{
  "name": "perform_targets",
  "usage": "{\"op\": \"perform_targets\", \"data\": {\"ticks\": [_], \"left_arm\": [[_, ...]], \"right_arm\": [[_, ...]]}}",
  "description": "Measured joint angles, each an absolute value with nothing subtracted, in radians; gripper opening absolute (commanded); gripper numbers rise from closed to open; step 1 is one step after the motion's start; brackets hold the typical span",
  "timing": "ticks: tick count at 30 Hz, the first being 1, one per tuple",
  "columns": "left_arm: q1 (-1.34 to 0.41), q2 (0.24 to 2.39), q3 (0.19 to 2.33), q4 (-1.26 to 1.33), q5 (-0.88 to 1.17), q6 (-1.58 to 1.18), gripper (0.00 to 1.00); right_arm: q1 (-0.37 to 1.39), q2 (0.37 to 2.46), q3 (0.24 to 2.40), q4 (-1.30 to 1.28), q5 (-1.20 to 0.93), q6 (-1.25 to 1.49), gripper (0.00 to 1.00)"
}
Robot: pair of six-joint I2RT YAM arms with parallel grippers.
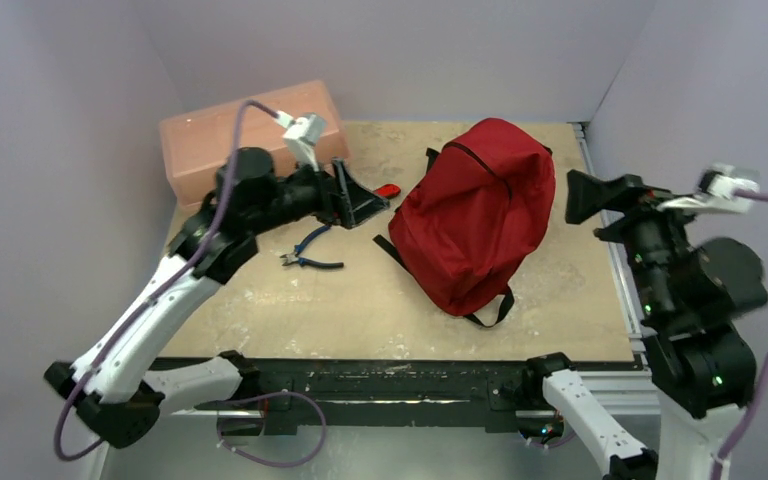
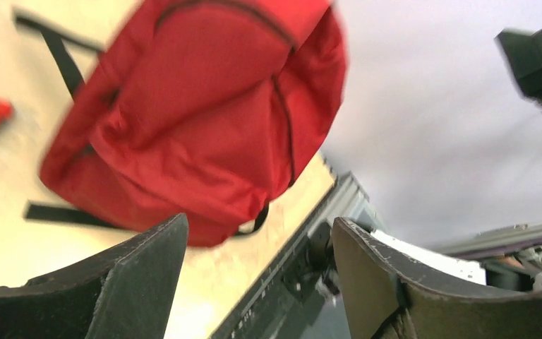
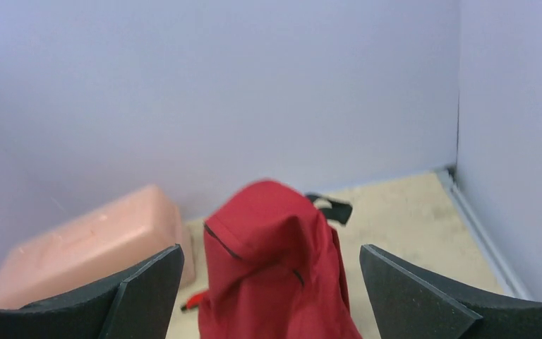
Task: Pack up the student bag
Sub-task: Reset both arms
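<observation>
The dark red student bag (image 1: 475, 210) lies on the table's right half, zipped, its black straps showing at its edges. It also shows in the left wrist view (image 2: 197, 106) and the right wrist view (image 3: 275, 268). My left gripper (image 1: 358, 197) is open and empty, held above the table left of the bag; its jaws stand wide apart (image 2: 257, 282). My right gripper (image 1: 592, 197) is open and empty, raised at the table's right edge beside the bag; its jaws stand wide apart (image 3: 272, 289). Blue-handled pliers (image 1: 308, 250) lie under the left arm. A small red object (image 1: 388, 190) lies left of the bag.
A pale pink plastic box (image 1: 250, 140) with a lid stands at the back left corner, also in the right wrist view (image 3: 85, 244). Lilac walls enclose the table on three sides. A metal rail (image 1: 610, 260) runs along the right edge.
</observation>
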State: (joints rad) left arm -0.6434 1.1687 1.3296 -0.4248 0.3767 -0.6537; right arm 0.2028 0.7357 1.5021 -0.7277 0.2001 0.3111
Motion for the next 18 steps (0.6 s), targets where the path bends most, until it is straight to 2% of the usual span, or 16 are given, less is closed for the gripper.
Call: {"op": "perform_targets", "data": {"ticks": [7,18], "left_arm": [[-0.643,0.914,1.452,-0.432,0.208,-0.537,0.78],[-0.643,0.793,1.471,-0.447,0.043,-0.448,0.8]], "right_arm": [[0.203,0.672,1.62,-0.719,0.236,0.301,0.99],[0.203,0.638,1.712,-0.718,0.31,0.288,0.99]]}}
